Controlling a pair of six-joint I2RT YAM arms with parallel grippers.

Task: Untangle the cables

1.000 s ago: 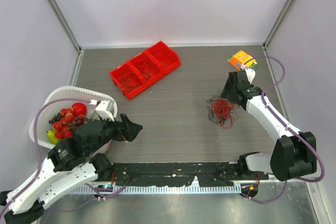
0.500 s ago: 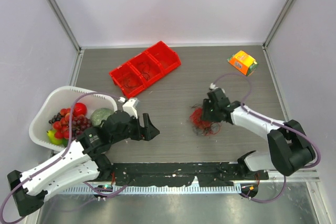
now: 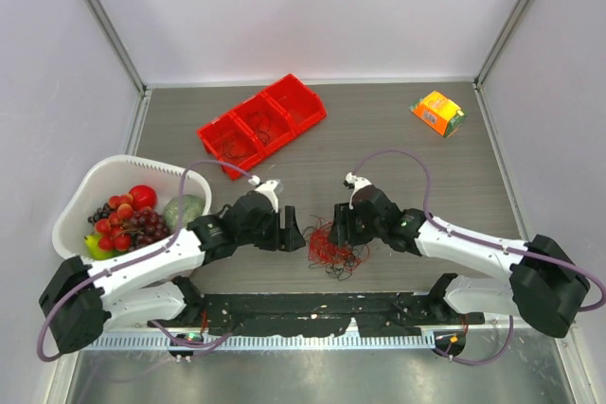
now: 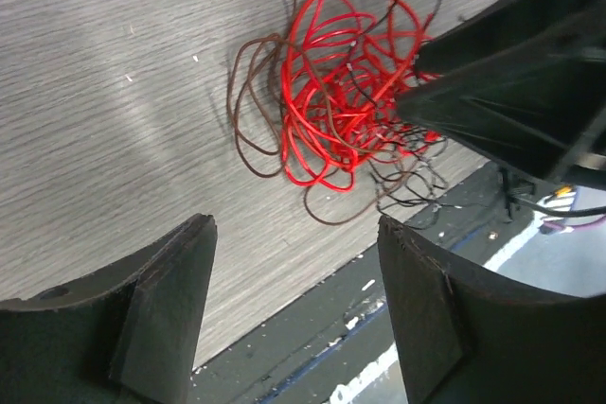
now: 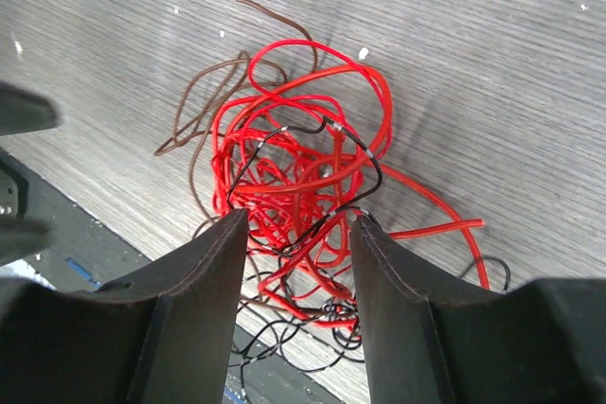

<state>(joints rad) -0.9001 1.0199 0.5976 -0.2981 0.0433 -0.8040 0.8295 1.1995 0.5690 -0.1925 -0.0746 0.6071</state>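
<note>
Red plastic bin (image 3: 301, 101), three compartments, well beyond both claws on the left gripper's side. At least two compartments hold thin dark wire scribbles; too small to make out more. White basket (image 3: 104, 169) behind the left gripper (image 3: 292, 232), beside that arm's elbow, holds fruit (image 3: 133, 215): red round pieces, dark grapes, a green ball, something yellow-green. Small orange box (image 3: 437, 112) lies far beyond the right gripper (image 3: 337, 226), well apart from it.

Both arms reach low and nearly flat over the table (image 3: 379, 149), their tips pointing at each other.

The cables (image 3: 331, 248) lie between the two claws on the near part of the table. Left gripper: fingers wide apart, nothing between them, clump just ahead of the tips. Right gripper (image 5: 298, 224): fingers partly apart, astride the clump, strands lying in the gap.

The cables (image 5: 303, 177) are one loose clump of glossy red loops with thinner brown and black strands. Brown loops trail off the side towards the left gripper (image 4: 295, 234). Fingers are matte black, blocky and wedge-shaped. Table is grey wood-grain with small white specks.
</note>
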